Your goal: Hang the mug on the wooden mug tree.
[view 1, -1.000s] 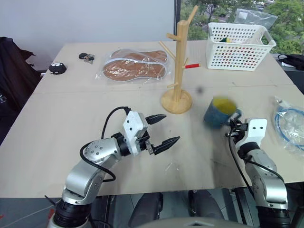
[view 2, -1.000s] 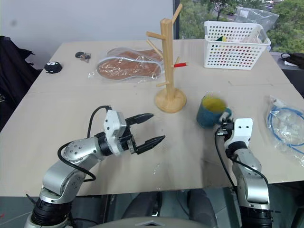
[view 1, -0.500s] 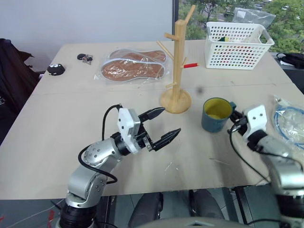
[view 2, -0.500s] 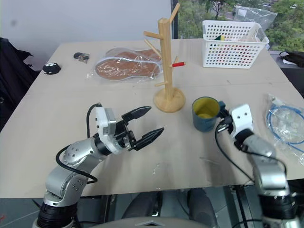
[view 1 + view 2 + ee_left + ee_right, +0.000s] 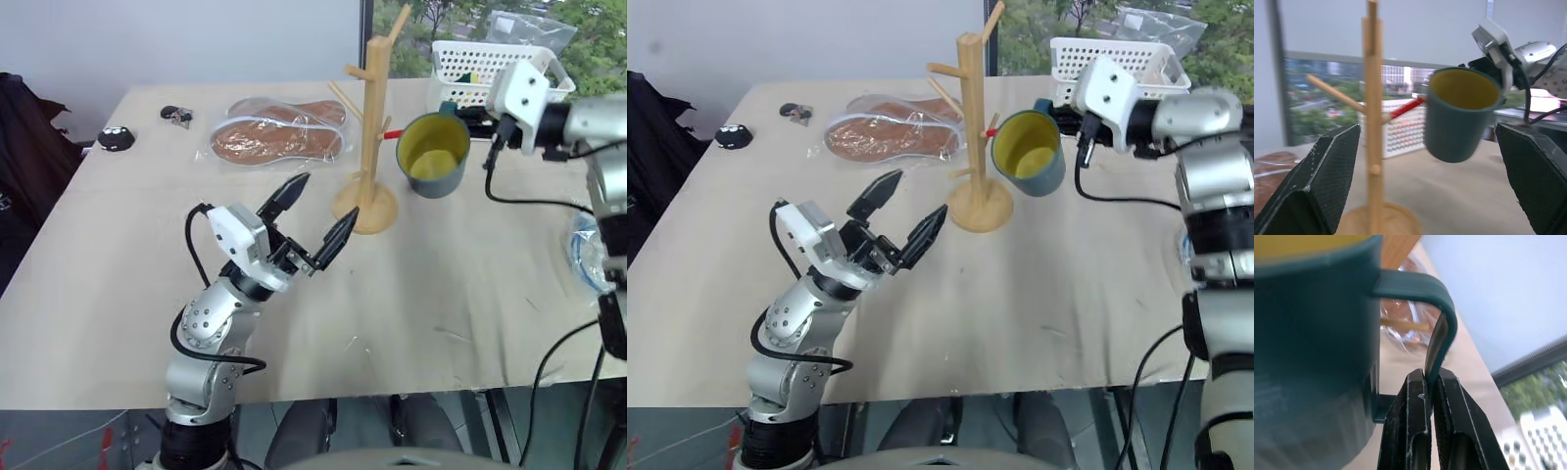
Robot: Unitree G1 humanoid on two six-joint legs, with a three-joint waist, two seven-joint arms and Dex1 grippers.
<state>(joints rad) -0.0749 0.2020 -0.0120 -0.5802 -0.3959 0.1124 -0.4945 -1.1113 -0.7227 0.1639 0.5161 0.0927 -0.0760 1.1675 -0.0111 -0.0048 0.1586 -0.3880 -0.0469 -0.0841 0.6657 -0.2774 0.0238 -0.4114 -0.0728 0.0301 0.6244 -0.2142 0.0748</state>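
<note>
My right gripper (image 5: 472,116) is shut on the loop handle (image 5: 1441,328) of the teal mug (image 5: 431,157), whose inside is yellow. The mug hangs in the air, tipped so its mouth faces me, just right of the wooden mug tree (image 5: 372,127) at about mid-post height and apart from it. The tree stands upright on its round base (image 5: 364,211) mid-table, its pegs bare. In front of the tree and to its left, my left gripper (image 5: 318,211) is open and empty, its fingers (image 5: 1322,181) angled up toward the tree and mug.
A white basket (image 5: 470,64) stands at the back right behind the mug. One peg of the tree has a red tip. Bagged insoles (image 5: 279,132) lie back left, with keys (image 5: 177,117) and a black object (image 5: 118,139) to their left. A bagged blue cable (image 5: 591,245) lies at the right edge.
The right gripper has lifted the mug off the table, up and left toward the tree, rolling it so its mouth faces me. The left gripper has risen a little and tilted upward.
</note>
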